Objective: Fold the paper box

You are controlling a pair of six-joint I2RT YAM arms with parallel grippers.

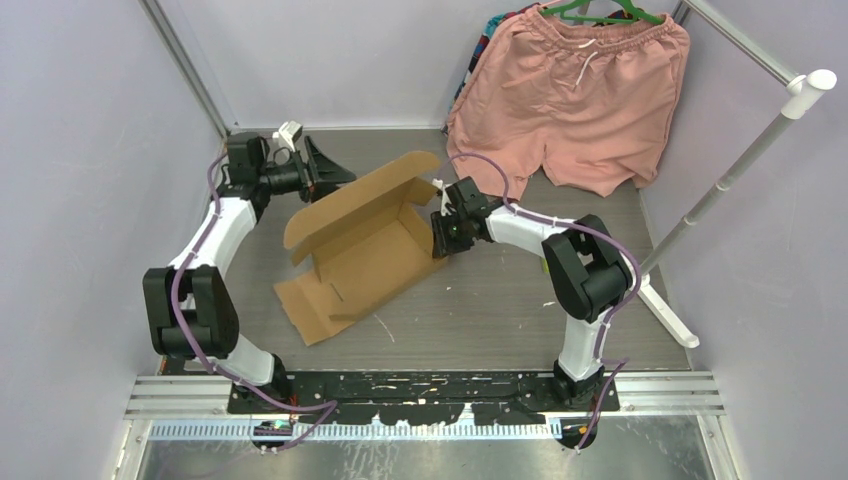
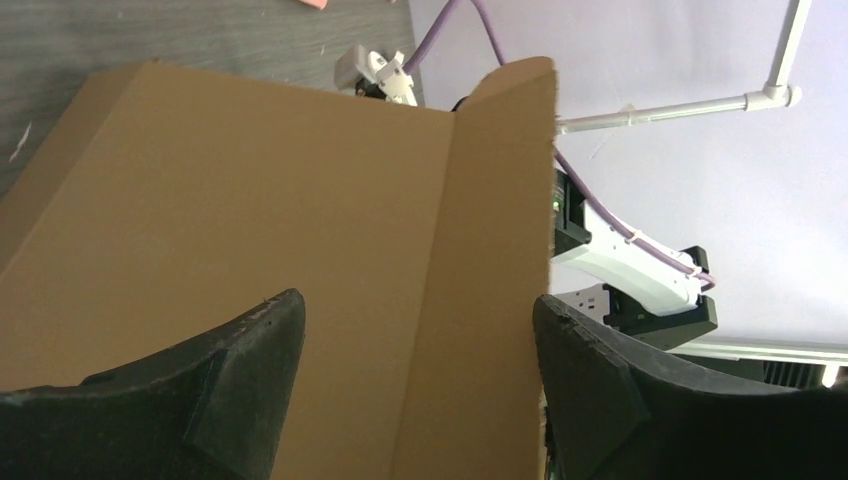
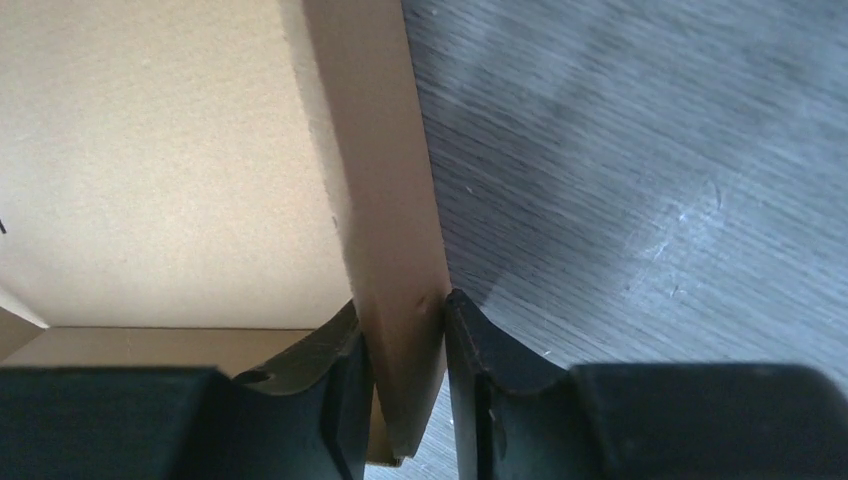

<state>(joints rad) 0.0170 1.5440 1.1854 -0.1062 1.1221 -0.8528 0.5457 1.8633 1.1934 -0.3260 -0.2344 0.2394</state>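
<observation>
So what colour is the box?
Plain brown; the paper box shows best in the top view.

Open surface (image 1: 480, 325) along the near side. Middle blocked by paper box (image 1: 365, 240); its raised flap stands right before my left fingers (image 2: 235, 375). Pink shorts (image 1: 570, 100) and white rack (image 1: 720, 185) crowd the far right.

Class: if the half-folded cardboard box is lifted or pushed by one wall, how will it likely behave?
Probably light: the right tool stands open around just one thin wall of the paper box. Panels look stiff but likely hinge at creases, as flaps stand at different angles.
</observation>
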